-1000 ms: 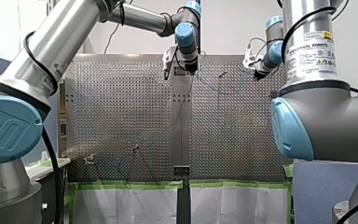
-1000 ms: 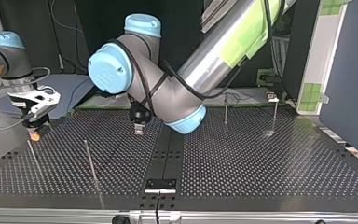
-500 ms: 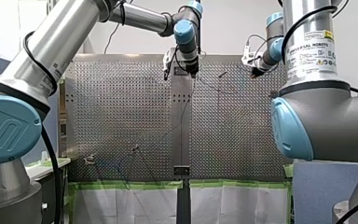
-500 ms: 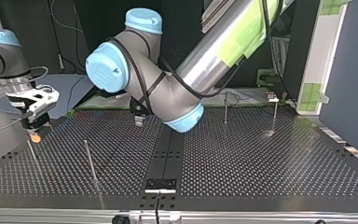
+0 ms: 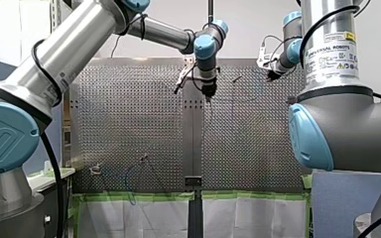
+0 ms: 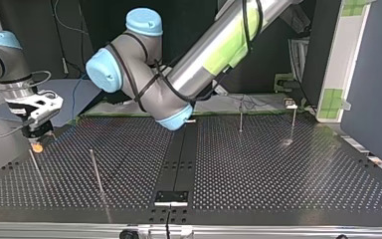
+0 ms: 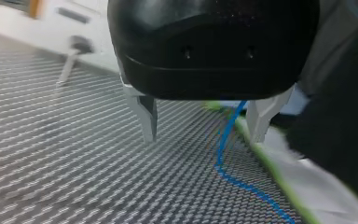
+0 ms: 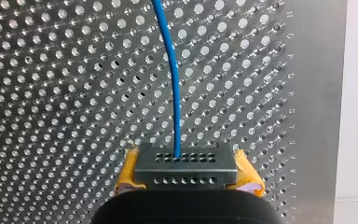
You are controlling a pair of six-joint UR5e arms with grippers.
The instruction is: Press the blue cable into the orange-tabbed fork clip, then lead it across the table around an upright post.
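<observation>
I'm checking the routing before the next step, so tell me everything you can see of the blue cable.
The cable is thin, blue and smooth, seemingly plastic-sheathed. In the right wrist view it comes out of a small perforated grey block, held in the jaws of my right gripper, and runs ahead over the perforated table in a slight bend. In the left wrist view another stretch lies slack on the table, snaking beside green tape, below my open left gripper, which does not grip it.

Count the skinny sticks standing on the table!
4. One stick below my right gripper, another beside it; two at the top view's right. My left arm may hide more.
</observation>
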